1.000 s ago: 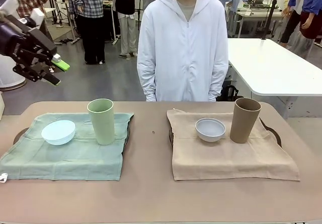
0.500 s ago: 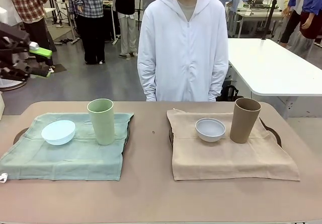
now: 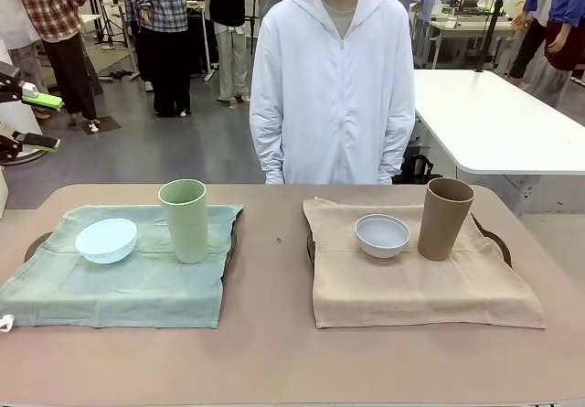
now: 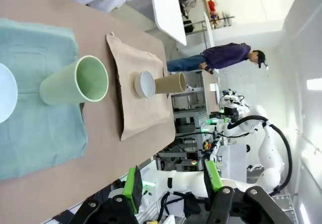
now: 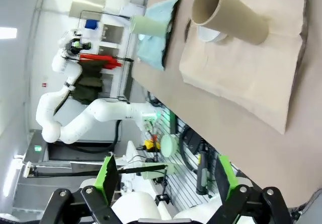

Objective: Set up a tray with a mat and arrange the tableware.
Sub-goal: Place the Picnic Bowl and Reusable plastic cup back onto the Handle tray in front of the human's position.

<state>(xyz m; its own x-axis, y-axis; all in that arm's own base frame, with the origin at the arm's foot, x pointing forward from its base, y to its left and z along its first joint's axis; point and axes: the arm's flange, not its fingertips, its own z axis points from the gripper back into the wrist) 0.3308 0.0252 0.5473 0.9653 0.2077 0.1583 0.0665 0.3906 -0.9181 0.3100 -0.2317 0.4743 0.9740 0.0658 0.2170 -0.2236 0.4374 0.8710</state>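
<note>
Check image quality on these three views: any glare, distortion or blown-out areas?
Front view: even, soft light, faint shadows under the green cup and brown cup, all sharp. Left wrist view: rolled sideways, walls at right blown out white. Right wrist view: also rolled, wide-angle stretch on the brown cup, bright ceiling light at left edge.

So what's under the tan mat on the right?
A dark tray: its handle pokes out at the right edge of the tan mat. The rest of the tray is covered by the cloth.

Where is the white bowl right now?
Front view: the white bowl sits on the tan mat, right of centre, just left of the brown cup.
</note>
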